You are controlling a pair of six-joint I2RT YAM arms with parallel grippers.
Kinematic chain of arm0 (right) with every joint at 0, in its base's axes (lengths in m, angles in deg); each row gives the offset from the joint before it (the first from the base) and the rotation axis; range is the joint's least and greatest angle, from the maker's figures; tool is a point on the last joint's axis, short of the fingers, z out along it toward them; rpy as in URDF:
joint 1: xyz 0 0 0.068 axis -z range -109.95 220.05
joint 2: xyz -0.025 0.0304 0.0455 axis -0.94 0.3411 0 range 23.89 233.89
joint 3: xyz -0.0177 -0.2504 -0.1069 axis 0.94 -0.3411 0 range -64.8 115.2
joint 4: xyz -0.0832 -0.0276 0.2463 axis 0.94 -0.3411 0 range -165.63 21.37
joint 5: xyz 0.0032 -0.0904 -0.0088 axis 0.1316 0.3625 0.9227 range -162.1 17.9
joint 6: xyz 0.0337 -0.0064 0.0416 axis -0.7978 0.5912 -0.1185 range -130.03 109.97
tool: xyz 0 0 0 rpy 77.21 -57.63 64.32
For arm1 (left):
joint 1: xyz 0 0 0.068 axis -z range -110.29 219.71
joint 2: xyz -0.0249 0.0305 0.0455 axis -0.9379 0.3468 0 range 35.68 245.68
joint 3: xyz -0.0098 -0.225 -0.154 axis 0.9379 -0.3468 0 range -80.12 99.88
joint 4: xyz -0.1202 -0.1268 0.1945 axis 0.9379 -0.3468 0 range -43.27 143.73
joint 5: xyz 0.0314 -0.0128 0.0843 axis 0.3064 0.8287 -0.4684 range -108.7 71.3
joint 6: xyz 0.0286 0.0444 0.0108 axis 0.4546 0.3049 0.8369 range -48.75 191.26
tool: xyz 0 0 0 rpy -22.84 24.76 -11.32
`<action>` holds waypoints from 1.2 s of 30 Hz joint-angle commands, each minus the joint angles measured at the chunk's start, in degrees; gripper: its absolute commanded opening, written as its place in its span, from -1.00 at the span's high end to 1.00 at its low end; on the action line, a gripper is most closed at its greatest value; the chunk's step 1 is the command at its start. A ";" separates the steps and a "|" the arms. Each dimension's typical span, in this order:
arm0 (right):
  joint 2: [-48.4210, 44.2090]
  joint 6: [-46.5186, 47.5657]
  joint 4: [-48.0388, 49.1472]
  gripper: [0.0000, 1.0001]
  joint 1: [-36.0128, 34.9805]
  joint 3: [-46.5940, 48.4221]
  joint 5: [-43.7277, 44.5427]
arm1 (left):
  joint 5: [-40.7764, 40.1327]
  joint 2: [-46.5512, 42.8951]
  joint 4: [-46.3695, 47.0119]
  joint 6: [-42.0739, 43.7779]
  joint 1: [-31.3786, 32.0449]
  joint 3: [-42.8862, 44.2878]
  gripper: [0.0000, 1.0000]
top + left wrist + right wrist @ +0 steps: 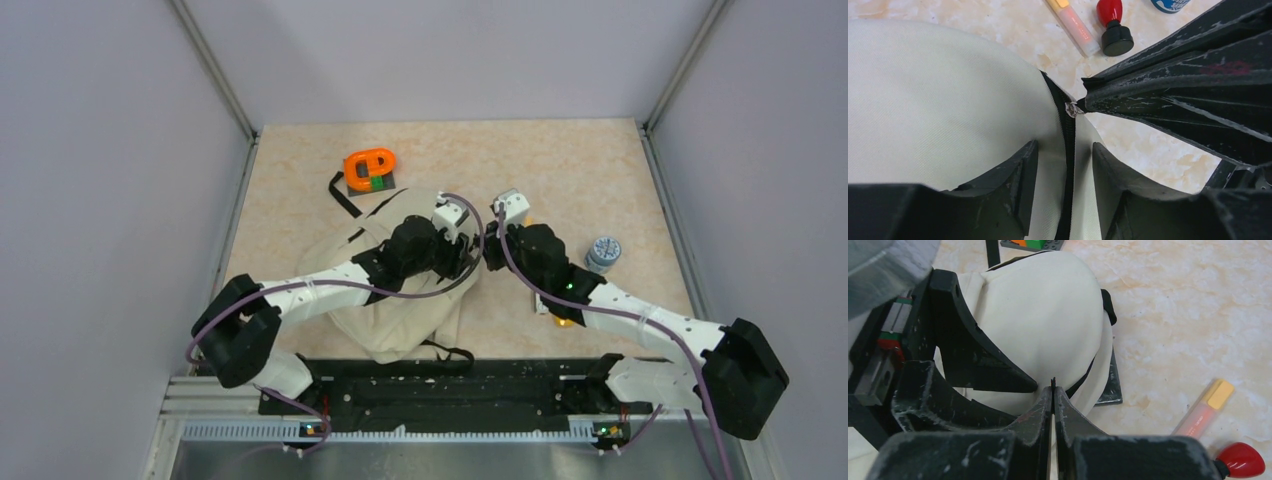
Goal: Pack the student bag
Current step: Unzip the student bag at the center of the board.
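table (560, 170): pale, stone-look top. The bag and all the small things lie on it.
student bag (400, 320): big, soft and cream. It lies left of the middle of the table, close to the arms, with the left arm over it. A black strap sticks out at its far end toward the orange toy.
left gripper (1064, 150): low over the bag. Its 2 fingers stand partly apart, 1 on each side of the zipper, and they pinch nothing.
right gripper (1053, 390): its 2 fingers are pressed tight together. The tips pinch the zipper pull at the edge of the bag, right in front of the left gripper.
orange toy (369, 168): made of blocks. It sits at the far side of the table, just past the bag.
jar (603, 250): small, with a grey-blue lid. It stands upright, right of the right arm.
zipper (1068, 145): a black line across the cream cloth.
marker (1073, 25): lies flat beside the stamp, near the bag.
stamp (1113, 25): red top, black bottom. It lies on its side.
zipper pull (1071, 109): tiny and silver, at the bag's edge.
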 commanded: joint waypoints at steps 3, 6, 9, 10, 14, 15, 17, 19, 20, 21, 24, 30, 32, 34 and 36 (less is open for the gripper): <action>-2.05 -0.90 3.61 1.00 0.39 -0.04 0.30 | -0.02 1.25 3.68 1.10 0.62 1.96 0.30; -2.09 -1.01 3.63 1.00 0.43 -0.19 1.93 | 0.20 1.42 3.08 1.47 0.81 1.97 0.99; -2.05 -0.93 4.30 1.00 0.43 -0.82 5.75 | 1.50 0.99 2.66 1.96 1.19 1.47 1.00; -1.97 -0.71 4.81 1.00 0.43 -1.11 6.94 | 2.08 0.72 3.00 2.09 1.29 0.95 1.00; -0.98 0.33 6.21 1.00 0.43 -1.62 10.91 | 2.88 0.05 1.66 2.94 2.02 0.30 1.00; -0.78 0.52 6.86 1.00 0.43 -1.78 11.68 | 2.95 -0.09 0.88 3.15 2.19 0.17 1.00; -0.30 0.76 7.53 1.00 0.43 -1.81 13.05 | 3.35 -0.56 -0.38 3.43 2.46 -0.25 1.00; 0.05 0.86 8.22 1.00 0.43 -1.77 14.31 | 3.71 -1.26 -1.11 3.45 2.77 -1.10 1.00; 0.18 0.94 8.29 1.00 0.43 -1.67 14.57 | 3.82 -1.69 -1.49 3.40 2.95 -1.70 1.00; 0.44 1.01 8.37 1.00 0.43 -1.46 14.97 | 3.85 -2.06 -1.98 3.33 3.13 -2.18 1.00; 1.74 1.32 8.56 1.00 0.43 -0.85 15.62 | 3.86 -3.44 -3.48 3.05 3.68 -3.90 1.00; 3.67 1.23 8.41 1.00 0.43 -0.06 16.58 | 2.69 -6.71 -5.97 1.44 4.83 -7.55 1.00; 3.88 1.03 8.69 1.00 0.39 -0.06 16.24 | 2.44 -7.18 -8.11 0.87 5.01 -7.95 1.00; 4.22 1.04 8.93 1.00 0.43 0.03 15.91 | 2.00 -7.54 -9.26 0.38 5.37 -8.51 1.00; 4.73 1.04 9.35 1.00 0.43 0.07 15.80 | 2.11 -8.20 -9.66 -0.06 5.83 -9.39 1.00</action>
